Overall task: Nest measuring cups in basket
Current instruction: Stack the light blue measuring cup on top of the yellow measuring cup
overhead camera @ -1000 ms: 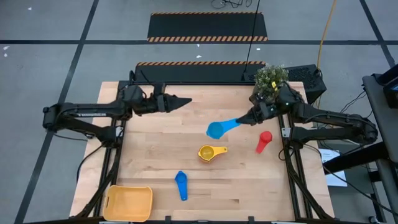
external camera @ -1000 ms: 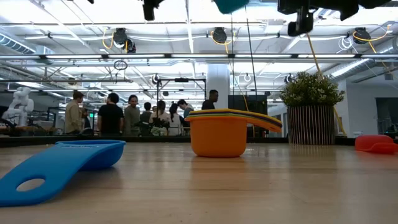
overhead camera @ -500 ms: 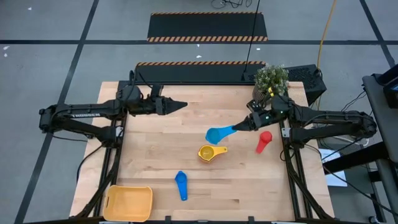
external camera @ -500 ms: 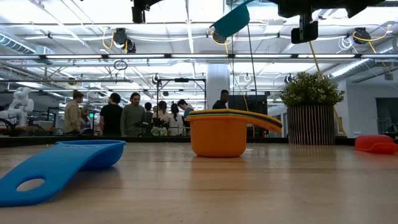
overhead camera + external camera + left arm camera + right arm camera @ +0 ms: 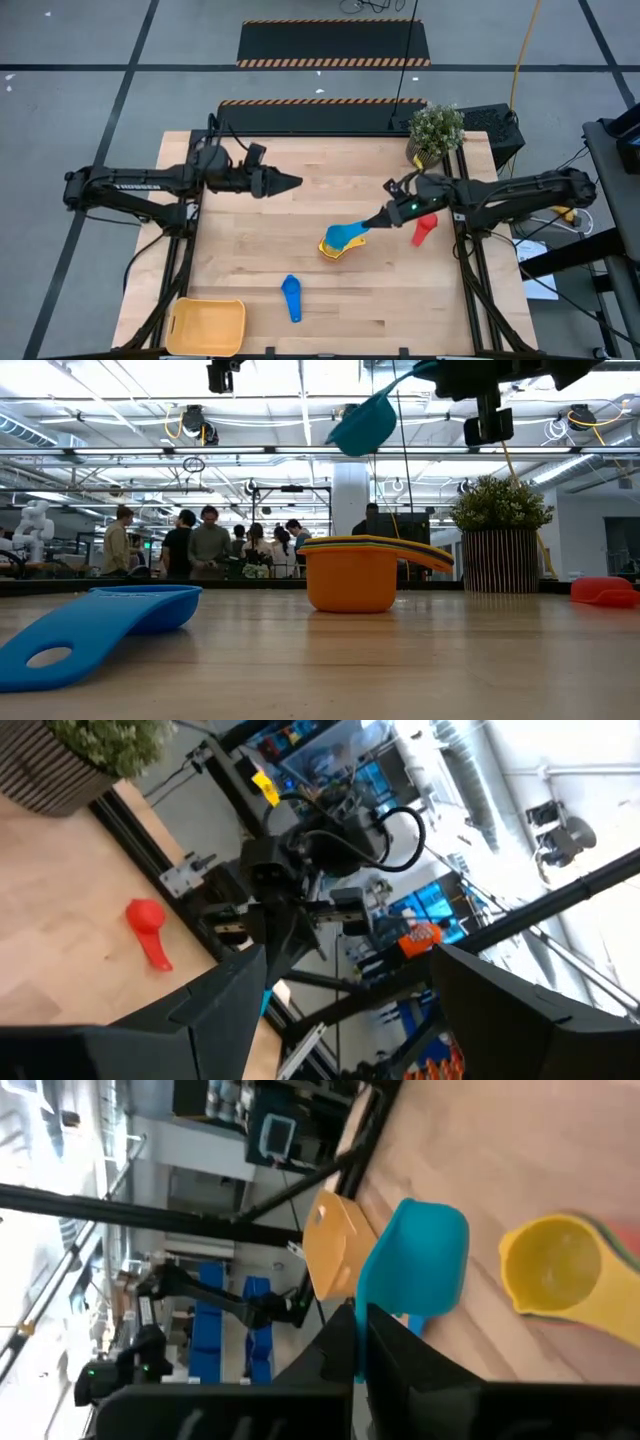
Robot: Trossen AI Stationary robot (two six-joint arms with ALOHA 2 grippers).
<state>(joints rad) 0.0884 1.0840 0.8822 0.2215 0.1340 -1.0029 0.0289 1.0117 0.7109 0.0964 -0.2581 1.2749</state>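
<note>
While the right tool (image 5: 378, 221) is kept clamped on the handle of the teal-blue cup (image 5: 346, 235), that cup is being carried high over the yellow cup stack (image 5: 334, 247) near the middle of the worktop (image 5: 250, 250), bowl leading, presumably so it can be dropped into the nest rather than set down beside it. By the low view the cup is seen to hang tilted, well above the stack, so no contact is judged to have been made yet. A second ago the same cup was held farther back and higher toward the plant (image 5: 436, 128); it has since been swung down and forward until it sits directly over the stack. The left tool (image 5: 290, 182) is held with its fingers spread wide and empty, hovering over the far left part of the worktop, and it has been drawn slightly nearer the front than before. A small blue cup (image 5: 291, 297) is left lying alone toward the front edge, a red cup (image 5: 425, 228) lies just beside the right arm, and the basket (image 5: 207, 326) waits at the front left corner, well apart from everything, with nothing visible in it.
</note>
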